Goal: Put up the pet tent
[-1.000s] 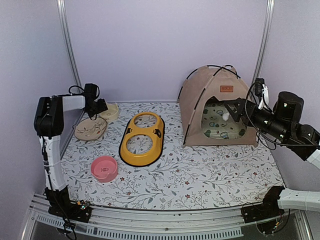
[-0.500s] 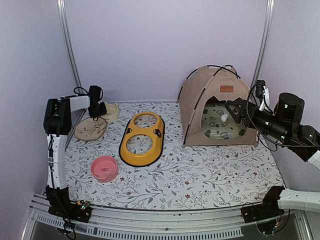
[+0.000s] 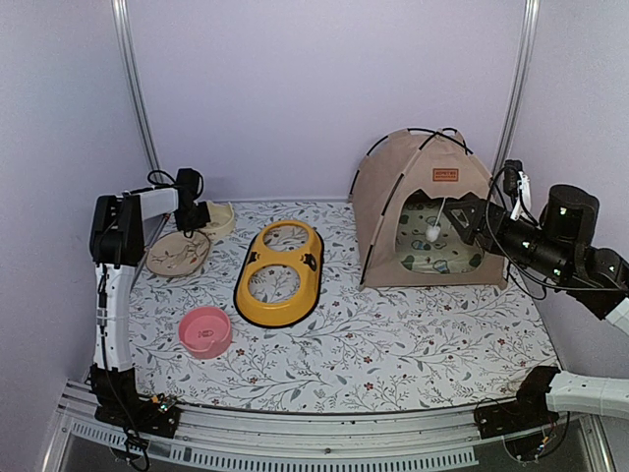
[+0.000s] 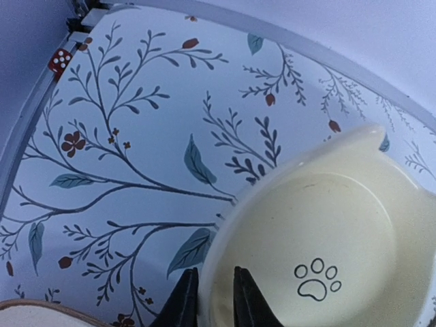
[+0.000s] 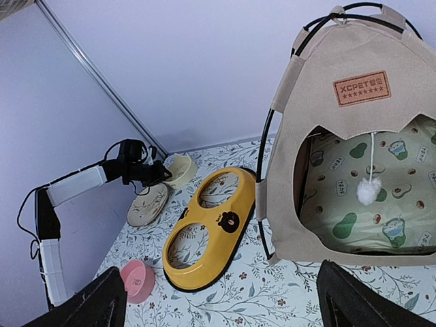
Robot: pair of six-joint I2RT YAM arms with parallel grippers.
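Observation:
The pet tent [image 3: 418,187] stands upright at the back right, tan with black crossing poles and a brown label, its opening facing front. The right wrist view shows the tent [image 5: 327,136] close up, a white pompom [image 5: 368,191] hanging in the doorway over a cream mat with green prints [image 5: 368,211]. My right gripper [image 3: 462,218] hovers just right of the doorway, open and holding nothing; its gap [image 5: 225,306] faces the doorway. My left gripper [image 3: 201,214] is at the far left, its jaws [image 4: 208,296] pinched over the rim of a cream paw-print bowl [image 4: 327,231].
A yellow double-bowl feeder [image 3: 280,272] lies mid-table. A pink bowl [image 3: 204,330] sits front left, and a tan leaf-print plate [image 3: 177,254] lies beside the cream bowl [image 3: 218,218]. A floral cover [image 3: 393,334] spans the table. Walls and metal posts close the back and sides.
My left gripper has settled onto the cream bowl and closed its jaws on the rim. My right gripper has stayed at the tent doorway, and the pompom hangs free.

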